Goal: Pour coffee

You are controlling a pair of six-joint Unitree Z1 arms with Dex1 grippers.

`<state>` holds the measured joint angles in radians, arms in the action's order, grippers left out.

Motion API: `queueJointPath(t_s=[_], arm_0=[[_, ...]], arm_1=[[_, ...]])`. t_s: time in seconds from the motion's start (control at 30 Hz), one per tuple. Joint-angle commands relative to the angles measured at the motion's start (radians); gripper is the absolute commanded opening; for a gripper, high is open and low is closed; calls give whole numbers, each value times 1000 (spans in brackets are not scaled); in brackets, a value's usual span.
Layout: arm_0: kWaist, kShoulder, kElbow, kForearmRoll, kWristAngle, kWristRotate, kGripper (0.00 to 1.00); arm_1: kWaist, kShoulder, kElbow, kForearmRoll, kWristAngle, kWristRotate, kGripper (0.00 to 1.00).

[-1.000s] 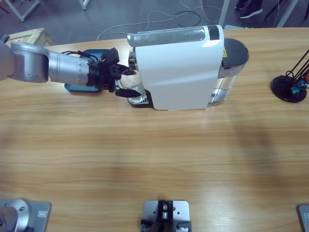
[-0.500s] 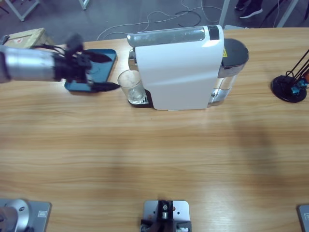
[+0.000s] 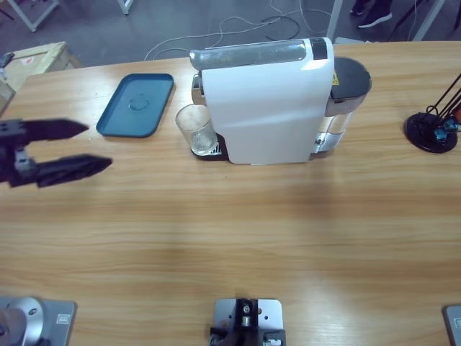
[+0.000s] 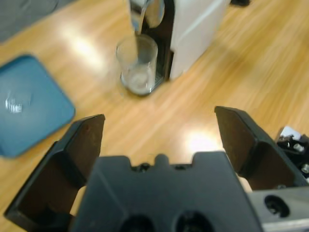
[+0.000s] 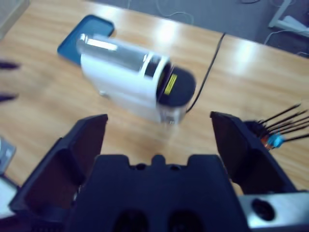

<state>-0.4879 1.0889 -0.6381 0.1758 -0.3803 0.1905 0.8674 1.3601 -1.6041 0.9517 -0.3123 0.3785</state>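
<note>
Now, labels: I read no writing, but see a yellow sticker [image 3: 336, 76] on the coffee machine [image 3: 266, 101] and a small red label on the crate.
Left gripper [image 3: 92, 146]: jaws apart, empty, pulled back toward 9 o'clock.
Right gripper [image 5: 157, 145]: jaws apart, empty.
Glass [image 3: 194, 128]: under the spout, empty.
Tray [image 3: 137, 105]: 9 o'clock of glass.

premises: a robotics lab or test workshop, not a home or café. evidence follows. a long wooden table [image 3: 230, 238] serves as the work surface, standing on a grey floor [image 3: 216, 21] with loose white cables [image 3: 238, 29] trailing across it. white metal frame legs [image 3: 29, 14] stand on that floor at the upper left, beside a pale wooden crate [image 3: 36, 56]. a white capsule coffee machine [image 3: 266, 101] and a teal tray [image 3: 137, 104] sit on the table as test props. a black round-based stand [image 3: 431, 130] with thin rods occupies the right end. a person's shoes [image 3: 374, 13] show at the top edge.
</note>
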Motion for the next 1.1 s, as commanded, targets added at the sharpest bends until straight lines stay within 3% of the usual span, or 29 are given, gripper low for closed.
queueJointPath(t_s=[0.03,0.27,1.1], arm_0=[[-26,-12,-28,97,54,-14,982],[-49,66,-19,41,64,5,982],[-49,148,-22,-33,93,7,982]], arm_1=[[-142,377,-305,90,131,-101,0],[-180,594,-472,171,250,-113,0],[-226,691,-486,224,216,-134,0]])
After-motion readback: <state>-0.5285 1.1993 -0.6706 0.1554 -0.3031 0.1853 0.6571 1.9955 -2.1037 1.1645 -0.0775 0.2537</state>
